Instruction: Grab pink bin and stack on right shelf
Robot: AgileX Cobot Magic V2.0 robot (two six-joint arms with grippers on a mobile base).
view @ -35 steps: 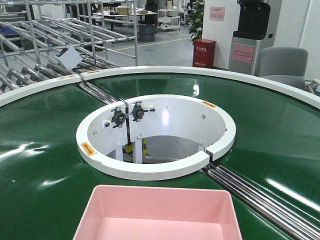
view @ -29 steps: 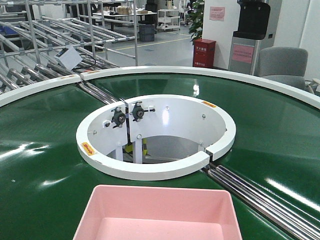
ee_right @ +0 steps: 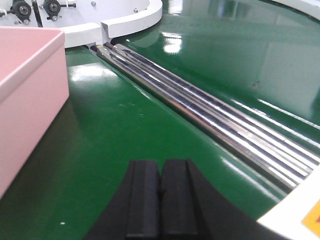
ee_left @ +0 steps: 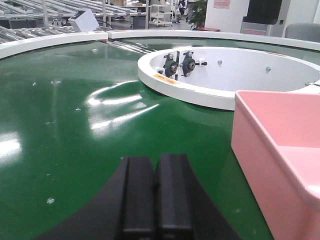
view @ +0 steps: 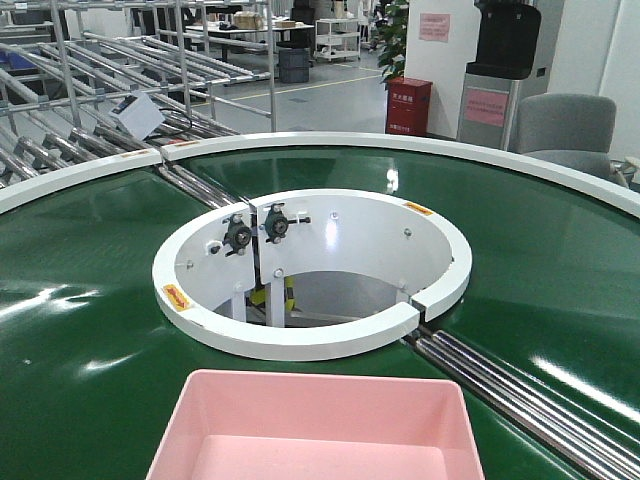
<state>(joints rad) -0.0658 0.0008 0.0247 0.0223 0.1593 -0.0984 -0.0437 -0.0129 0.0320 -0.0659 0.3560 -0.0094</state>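
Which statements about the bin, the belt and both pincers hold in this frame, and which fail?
1. The pink bin sits on the green conveyor belt. True.
2. The left pincer is clamped on the bin's wall. False: it is shut on nothing, with the bin apart, to its right.
3. The right pincer is shut and empty. True.
4. A blue crate lies inside the bin. False: the part of its inside in view is bare.
5. To the bin's right run metal rollers. True.

light: bright overhead | glare: white streaks on green belt (ee_left: 115, 105) | focus: sharp
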